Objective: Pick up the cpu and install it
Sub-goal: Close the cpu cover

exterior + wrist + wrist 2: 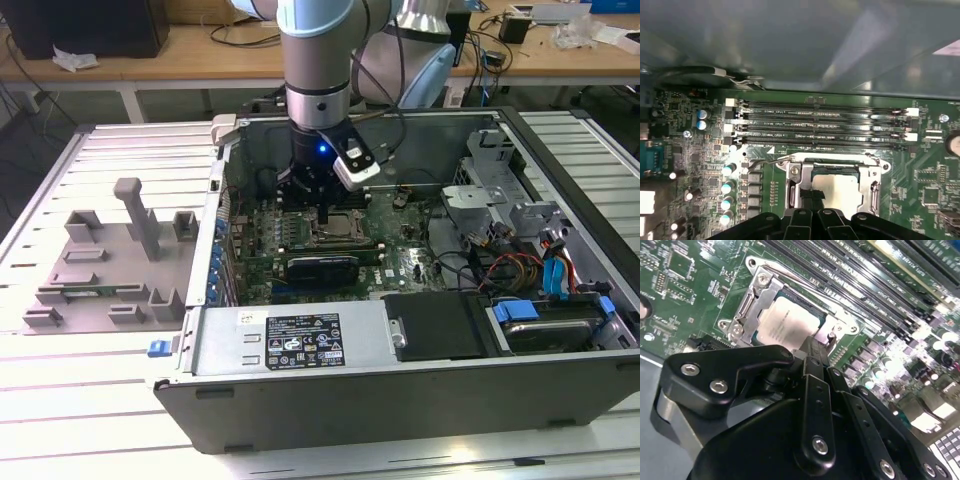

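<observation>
The cpu (785,325), a small square chip with a shiny silver top, lies flat inside the metal socket frame (747,307) on the green motherboard (685,300). In the first wrist view the cpu (842,187) sits in the socket just below the memory slots. My black gripper (816,346) hangs directly over it, fingers drawn together, their tips at one edge of the chip. In the exterior view the gripper (322,205) reaches down into the open computer case above the socket (338,228). Nothing is held between the fingers.
Long memory slots (825,125) run beside the socket. A black card (320,268) lies in front of it, and a power supply (300,340) fills the case's near side. Cables and drive bays (560,270) crowd the exterior view's right. A grey fixture tray (110,265) stands outside the case.
</observation>
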### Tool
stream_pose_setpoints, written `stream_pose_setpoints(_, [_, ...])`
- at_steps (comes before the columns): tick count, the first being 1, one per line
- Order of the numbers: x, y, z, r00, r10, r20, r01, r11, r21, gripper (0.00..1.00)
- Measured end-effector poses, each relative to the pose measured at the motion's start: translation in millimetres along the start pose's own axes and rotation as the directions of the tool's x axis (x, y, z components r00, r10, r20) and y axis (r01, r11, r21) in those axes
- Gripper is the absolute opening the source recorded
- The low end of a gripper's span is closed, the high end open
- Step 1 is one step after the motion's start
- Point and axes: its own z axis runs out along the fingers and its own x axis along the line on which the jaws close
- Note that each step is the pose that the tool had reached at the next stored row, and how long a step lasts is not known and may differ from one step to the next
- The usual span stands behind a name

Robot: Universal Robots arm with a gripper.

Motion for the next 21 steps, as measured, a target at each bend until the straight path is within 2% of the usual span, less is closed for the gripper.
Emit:
stream_pose_setpoints(5, [-0.7, 0.1, -18.3, 1.0, 0.0, 0.0, 0.0, 1.0, 0.0044, 0.11])
stream_pose_setpoints(8, [-0.9, 0.0, -25.1, 1.0, 0.0, 0.0002, 0.0, 1.0, 0.0066, 0.11])
stream_pose_setpoints(16, [-2.8, 0.0, -26.1, 1.0, 0.0, 0.0003, 0.0, 1.0, 0.0088, 0.11])
stream_pose_setpoints(19, [-11.1, -0.4, -25.8, 1.0, 0.0, 0.0004, 0.0, 1.0, 0.0087, 0.11])
stream_pose_setpoints(20, [-19.7, -0.8, -25.4, 1.0, 0.0, 0.0005, 0.0, 1.0, 0.0086, 0.11])
stream_pose_setpoints(21, [-22.1, -0.9, -25.3, 1.0, 0.0, 0.0004, 0.0, 1.0, 0.0087, 0.11])
